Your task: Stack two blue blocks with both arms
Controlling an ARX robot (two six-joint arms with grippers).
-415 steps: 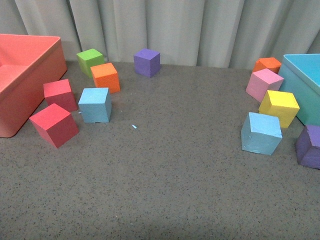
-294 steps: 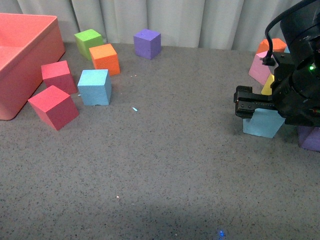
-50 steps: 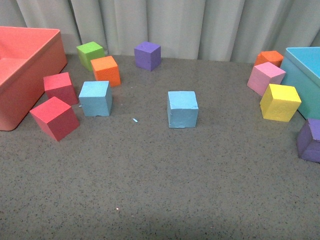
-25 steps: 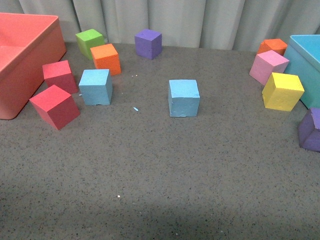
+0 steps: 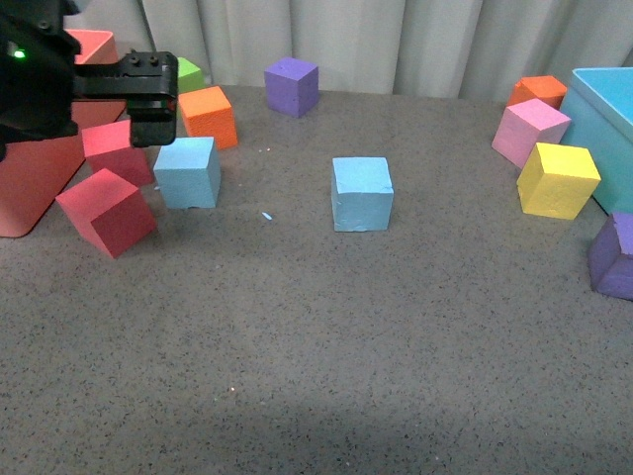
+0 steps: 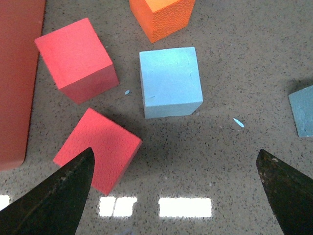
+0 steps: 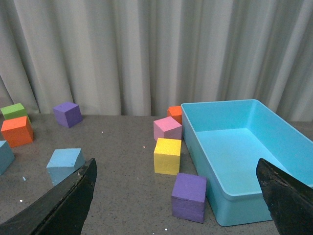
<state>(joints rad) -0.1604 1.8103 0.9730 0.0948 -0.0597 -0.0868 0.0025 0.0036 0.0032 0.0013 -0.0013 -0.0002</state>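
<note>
While my left gripper (image 6: 174,156) hovers at eleven o'clock of the left blue block (image 5: 187,170), its fingers (image 6: 63,196) are spread and empty. The second blue block (image 5: 362,192) sits at its three o'clock on the worktop (image 5: 326,346). My right gripper (image 7: 176,166) is spread too.

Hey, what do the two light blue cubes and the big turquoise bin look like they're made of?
Left blue block and middle blue block: probably foam, matte, with a fine grainy surface and small nicks at the edges. Turquoise bin: likely moulded plastic, smooth, with thin even walls and a faint sheen.
</note>
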